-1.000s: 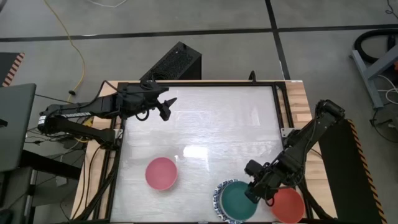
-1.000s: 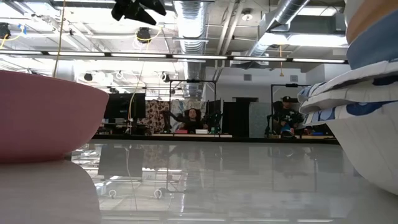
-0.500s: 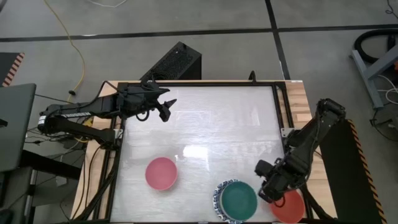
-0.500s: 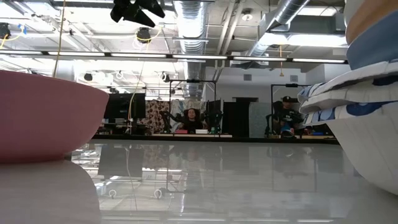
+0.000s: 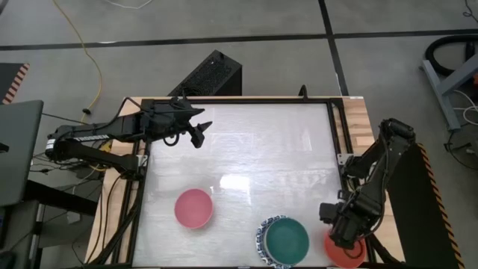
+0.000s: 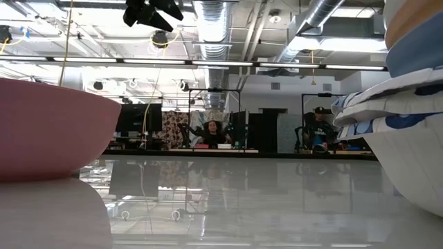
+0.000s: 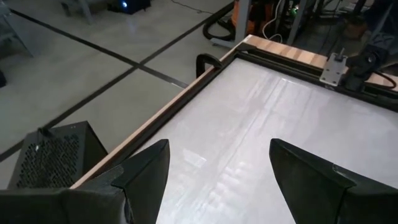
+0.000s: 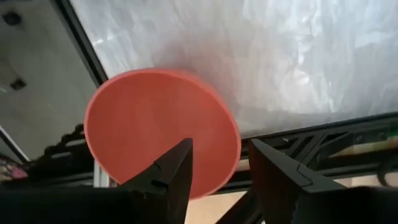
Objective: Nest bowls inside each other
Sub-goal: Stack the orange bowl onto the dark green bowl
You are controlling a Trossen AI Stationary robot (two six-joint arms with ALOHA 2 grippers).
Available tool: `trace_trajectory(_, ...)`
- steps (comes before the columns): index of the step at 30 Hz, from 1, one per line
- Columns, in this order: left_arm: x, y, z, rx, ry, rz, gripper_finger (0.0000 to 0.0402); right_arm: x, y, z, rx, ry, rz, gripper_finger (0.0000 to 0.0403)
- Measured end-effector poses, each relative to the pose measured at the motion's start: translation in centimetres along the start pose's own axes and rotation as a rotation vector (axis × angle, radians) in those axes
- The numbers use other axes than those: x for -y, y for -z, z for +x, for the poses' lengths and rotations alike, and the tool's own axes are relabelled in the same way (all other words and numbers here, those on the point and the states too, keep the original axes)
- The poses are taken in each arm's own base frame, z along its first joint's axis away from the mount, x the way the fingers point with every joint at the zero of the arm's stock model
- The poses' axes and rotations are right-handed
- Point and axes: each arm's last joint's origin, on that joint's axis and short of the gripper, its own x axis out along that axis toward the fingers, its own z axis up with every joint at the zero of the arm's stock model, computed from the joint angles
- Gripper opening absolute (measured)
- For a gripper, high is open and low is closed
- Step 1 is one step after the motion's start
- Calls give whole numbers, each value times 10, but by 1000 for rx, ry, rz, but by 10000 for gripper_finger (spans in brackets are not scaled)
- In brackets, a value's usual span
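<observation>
A red bowl (image 5: pixel 346 251) sits upright at the table's near right corner and shows left of centre in the right wrist view (image 8: pixel 149 124). My right gripper (image 5: pixel 343 228) (image 8: pixel 221 143) hangs open above its rim, pointing down, one finger over the bowl and one outside it. To its left stands a stack of bowls (image 5: pixel 284 240) with a dark green one on top and a blue-patterned rim below (image 6: pixel 408 104). A pink bowl (image 5: pixel 193 208) (image 6: pixel 48 131) sits upright near the front left. My left gripper (image 5: pixel 198 132) (image 7: pixel 217 168) waits open, high over the table's far left.
A black frame (image 5: pixel 334 127) rims the glossy white table top. A wooden ledge (image 5: pixel 366 127) lies beyond it on the right. A black box (image 5: pixel 209 75) stands behind the far edge. The table's middle and far right hold no objects.
My right gripper has gone from over the green-topped stack toward the table's right edge and now hangs over the red bowl. It has rolled and tipped further downward on the way. The bowls have kept their places.
</observation>
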Motion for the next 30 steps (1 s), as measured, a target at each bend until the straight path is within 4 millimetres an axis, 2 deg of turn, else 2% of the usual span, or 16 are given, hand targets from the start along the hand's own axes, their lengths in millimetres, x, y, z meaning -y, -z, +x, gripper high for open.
trace_trajectory(5,0,0,0,-3,-1,-8,265,1,-2,5,28,5,-75,175)
trace_trajectory(12,0,1,0,-7,-2,-27,265,6,-1,40,2,-2,-100,175)
trace_trajectory(18,0,1,0,-7,-10,-49,265,14,3,51,-18,50,-146,175)
trace_trajectory(30,-1,2,0,-16,-15,-62,265,17,1,72,-3,5,-189,175)
